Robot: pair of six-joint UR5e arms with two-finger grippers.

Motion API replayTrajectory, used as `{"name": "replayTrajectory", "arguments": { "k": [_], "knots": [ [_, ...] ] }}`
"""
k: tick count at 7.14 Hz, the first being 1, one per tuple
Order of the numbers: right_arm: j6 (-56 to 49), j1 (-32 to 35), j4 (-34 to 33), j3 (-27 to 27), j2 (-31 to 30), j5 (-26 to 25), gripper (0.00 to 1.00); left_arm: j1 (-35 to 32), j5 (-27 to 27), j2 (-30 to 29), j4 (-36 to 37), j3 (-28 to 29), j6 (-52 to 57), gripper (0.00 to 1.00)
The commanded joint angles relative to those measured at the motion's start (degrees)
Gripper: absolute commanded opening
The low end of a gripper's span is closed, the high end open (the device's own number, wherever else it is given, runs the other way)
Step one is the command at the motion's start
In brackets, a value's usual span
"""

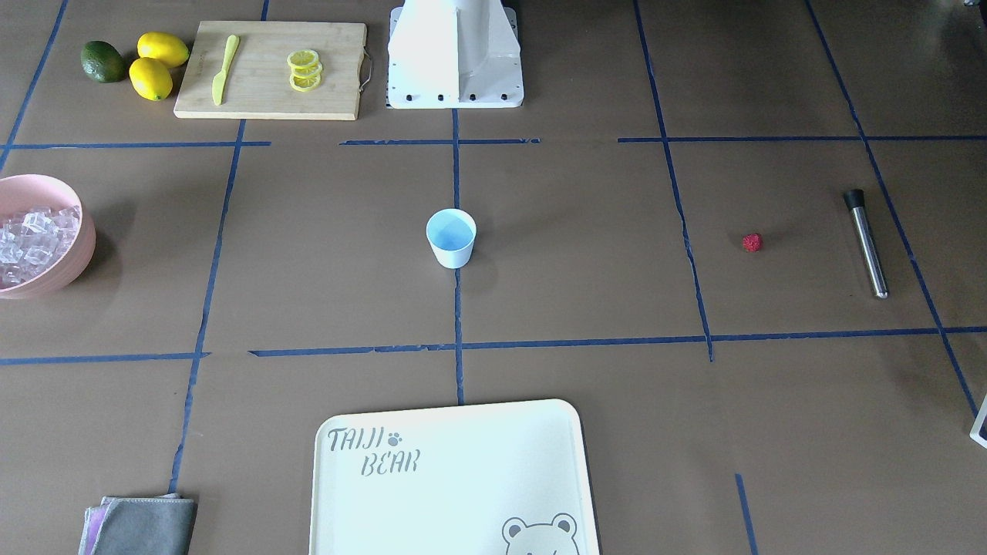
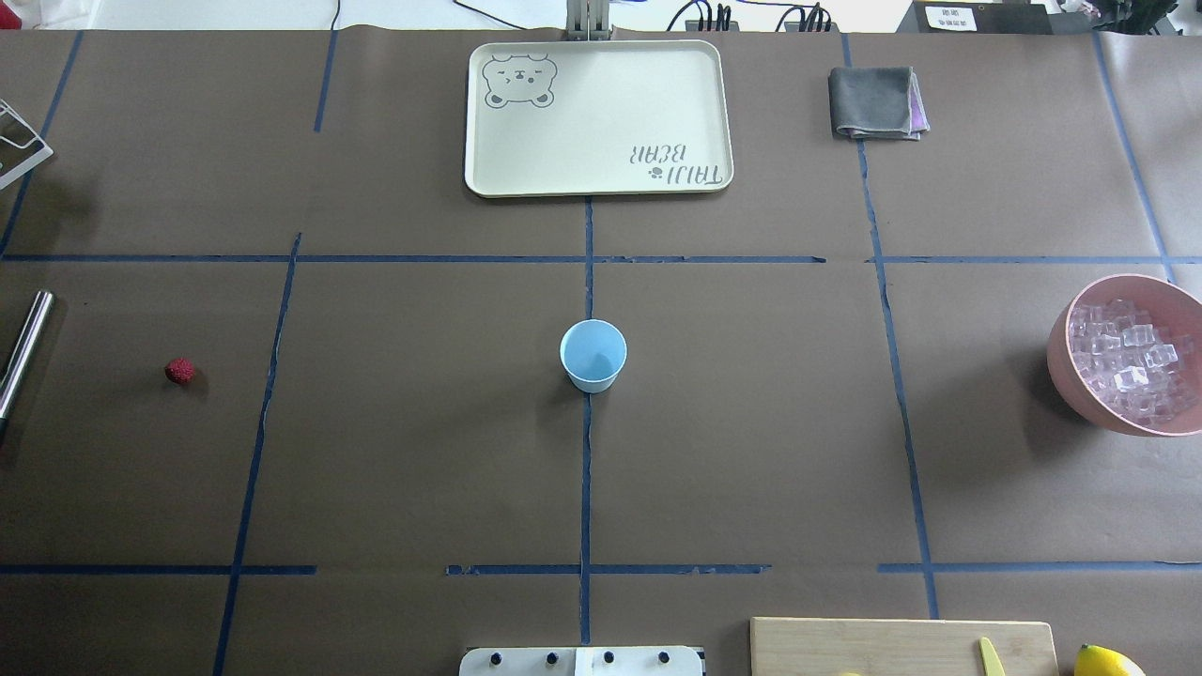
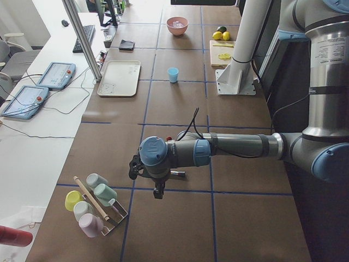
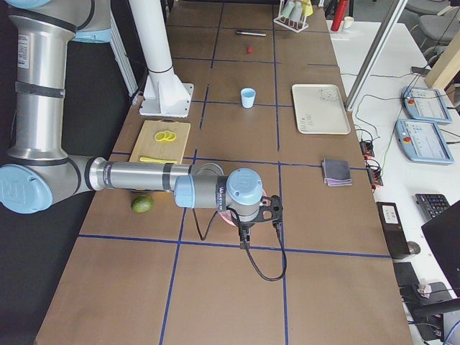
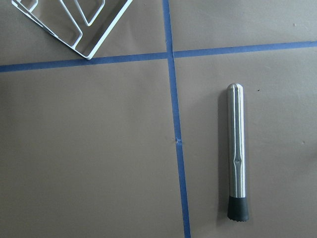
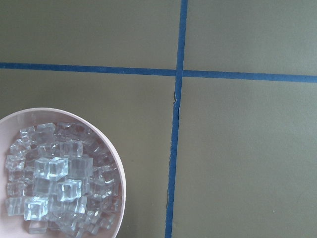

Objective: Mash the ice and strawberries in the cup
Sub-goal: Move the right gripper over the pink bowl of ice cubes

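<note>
The light-blue cup [image 2: 593, 355] stands upright and empty at the table's centre. A heap of clear ice [image 2: 1132, 361] fills a pink bowl [image 2: 1066, 324] on the robot's right. The right wrist view looks straight down on the ice [image 6: 59, 178]. A single red raspberry [image 2: 179, 370] lies on the robot's left. My left gripper [image 3: 158, 195] hangs over the table's left end, and my right gripper [image 4: 244, 241] hangs by the bowl. Each shows only in a side view, but both are open.
A steel muddler [image 5: 237, 158] with a black tip lies beyond the raspberry, next to a white wire rack [image 5: 84, 27] of cups. A cream tray [image 2: 488, 178], grey cloth [image 2: 873, 101], cutting board [image 1: 254, 96] with knife and lemon slices, lemons [image 1: 158, 62] and avocado [image 1: 102, 62] are around.
</note>
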Motion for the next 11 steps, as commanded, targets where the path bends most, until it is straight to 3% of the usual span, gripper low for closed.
{"name": "replayTrajectory", "arguments": {
  "k": [1, 8, 11],
  "knots": [
    [1.6, 0.0, 0.0, 0.1, 0.3, -0.1, 0.99, -0.1, 0.0, -0.1, 0.0, -0.1, 0.0, 1.0],
    [4.7, 0.0, 0.1, 1.4, 0.3, 0.2, 0.99, 0.0, 2.1, -0.8, 0.1, -0.2, -0.1, 1.0],
    [5.5, -0.1, 0.2, 1.2, 4.3, 0.3, 1.0, 0.2, 2.2, -1.9, -0.1, 0.5, -0.4, 1.0]
  ]
}}
